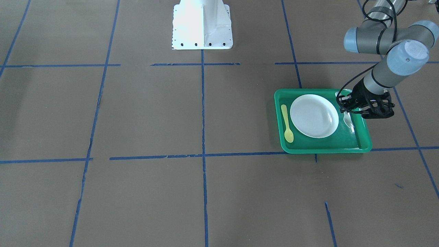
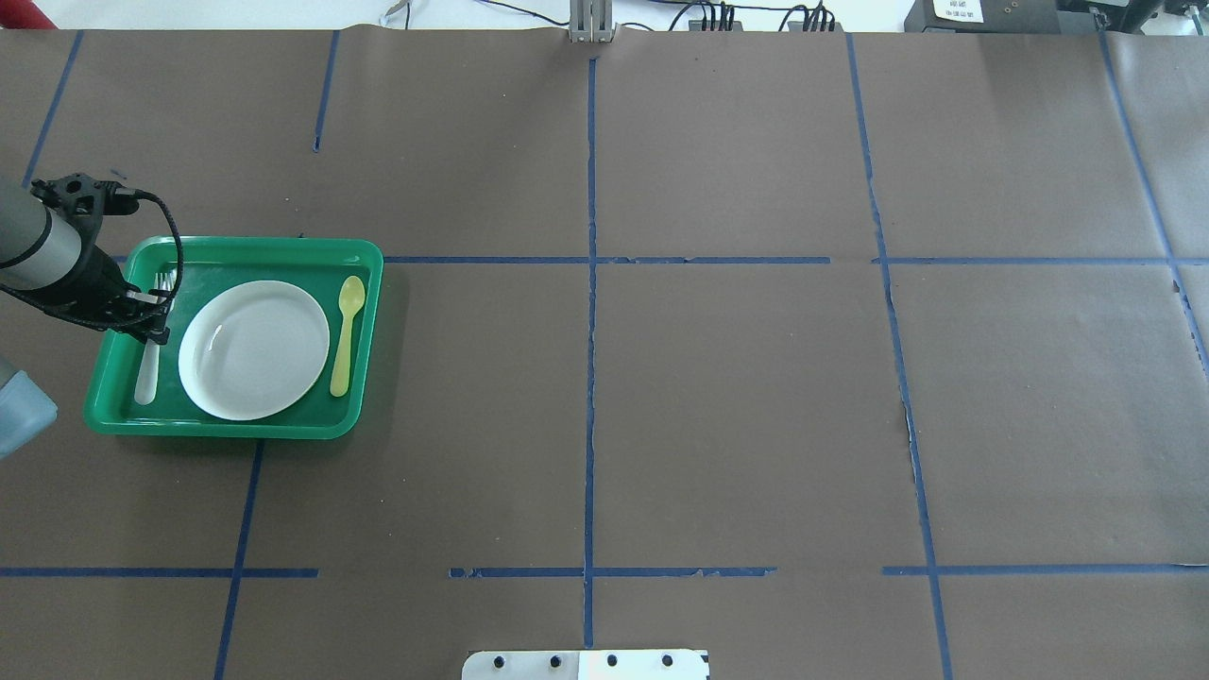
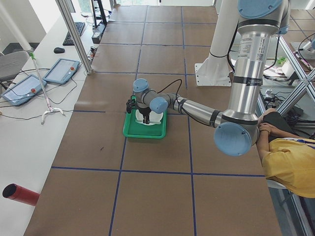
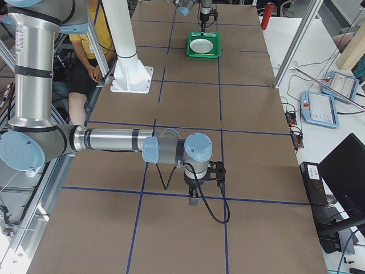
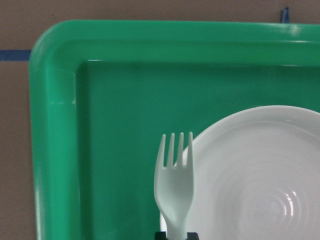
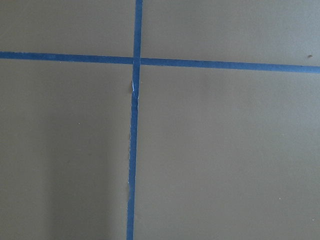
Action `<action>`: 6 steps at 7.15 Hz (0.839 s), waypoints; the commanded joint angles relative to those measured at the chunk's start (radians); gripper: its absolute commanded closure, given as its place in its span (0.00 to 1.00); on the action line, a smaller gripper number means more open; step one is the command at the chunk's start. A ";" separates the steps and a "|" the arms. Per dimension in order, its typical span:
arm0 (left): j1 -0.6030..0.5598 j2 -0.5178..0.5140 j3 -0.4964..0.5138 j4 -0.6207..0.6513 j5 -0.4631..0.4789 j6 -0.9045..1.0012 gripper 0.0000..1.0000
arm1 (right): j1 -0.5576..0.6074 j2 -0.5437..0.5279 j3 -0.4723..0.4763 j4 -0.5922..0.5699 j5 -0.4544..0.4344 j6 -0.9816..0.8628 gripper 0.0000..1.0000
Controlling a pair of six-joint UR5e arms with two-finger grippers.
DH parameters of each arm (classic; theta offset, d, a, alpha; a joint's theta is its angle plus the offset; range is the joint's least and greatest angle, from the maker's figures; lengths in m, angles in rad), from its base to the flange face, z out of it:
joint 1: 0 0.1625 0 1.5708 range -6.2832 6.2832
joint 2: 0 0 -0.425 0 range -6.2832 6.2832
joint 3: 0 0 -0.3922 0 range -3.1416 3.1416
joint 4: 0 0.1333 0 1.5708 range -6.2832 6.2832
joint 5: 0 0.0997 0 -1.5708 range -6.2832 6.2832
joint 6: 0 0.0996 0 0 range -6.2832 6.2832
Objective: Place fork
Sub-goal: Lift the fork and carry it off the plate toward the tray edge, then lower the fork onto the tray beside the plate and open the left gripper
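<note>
Two jaws of the left gripper stand narrow, pinching the fork at its neck, tines pointing away from the robot. The fork runs along the left strip of the green tray, just beside the white plate. On the other side of the plate lies a yellow spoon. Far off, the right gripper hangs above the worktop near crossing blue tape; I cannot tell how its jaws stand.
</note>
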 commanded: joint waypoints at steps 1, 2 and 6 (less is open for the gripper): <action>-0.003 -0.005 0.045 -0.001 -0.001 0.012 1.00 | 0.000 0.000 0.000 0.000 0.000 0.000 0.00; -0.002 -0.007 0.062 -0.007 -0.001 0.014 1.00 | 0.000 0.000 0.000 0.000 0.000 0.000 0.00; 0.001 -0.054 0.145 -0.059 -0.001 0.006 1.00 | 0.000 0.000 0.000 0.000 0.000 0.000 0.00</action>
